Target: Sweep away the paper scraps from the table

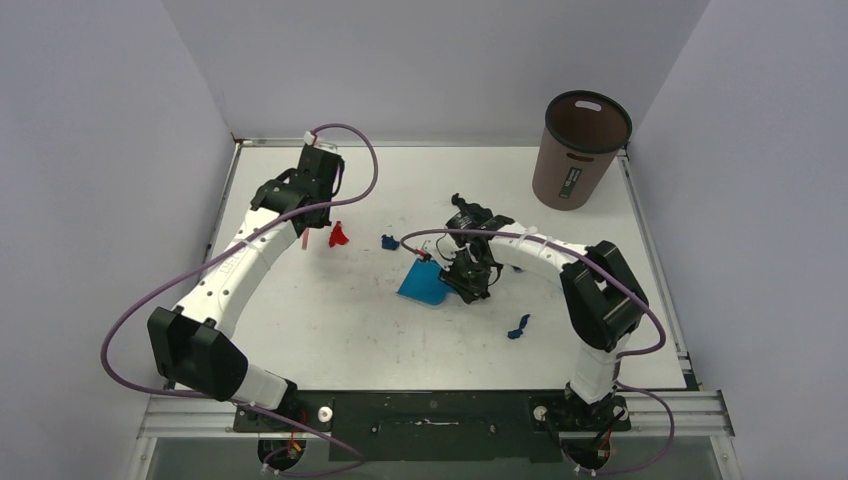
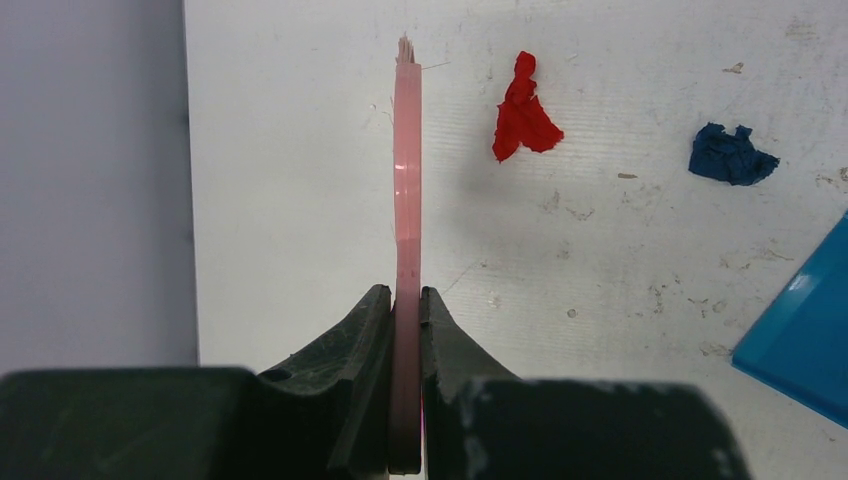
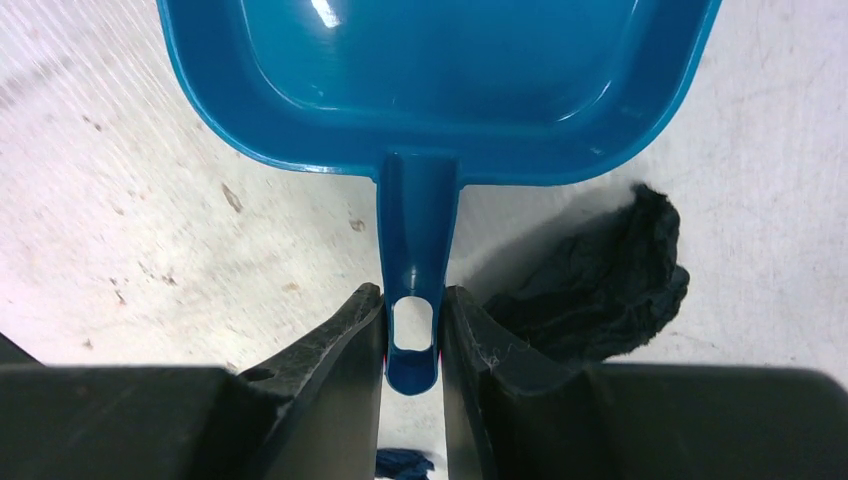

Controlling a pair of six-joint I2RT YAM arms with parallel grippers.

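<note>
My left gripper (image 1: 308, 203) (image 2: 405, 300) is shut on the thin pink hand brush (image 2: 406, 180), which points down at the white table (image 1: 330, 330) near its back left. A red paper scrap (image 1: 339, 235) (image 2: 522, 110) lies just right of the brush tip, with a dark blue scrap (image 1: 389, 241) (image 2: 732, 155) further right. My right gripper (image 1: 464, 279) (image 3: 412, 300) is shut on the handle of the blue dustpan (image 1: 424, 283) (image 3: 440, 70), which rests mid-table. A black scrap (image 3: 610, 280) lies beside the handle. Another blue scrap (image 1: 517, 327) lies nearer the front right.
A brown waste bin (image 1: 580, 150) stands at the table's back right corner. Grey-lilac walls close in the left, back and right sides. A small dark blue bit (image 3: 405, 463) shows under my right gripper.
</note>
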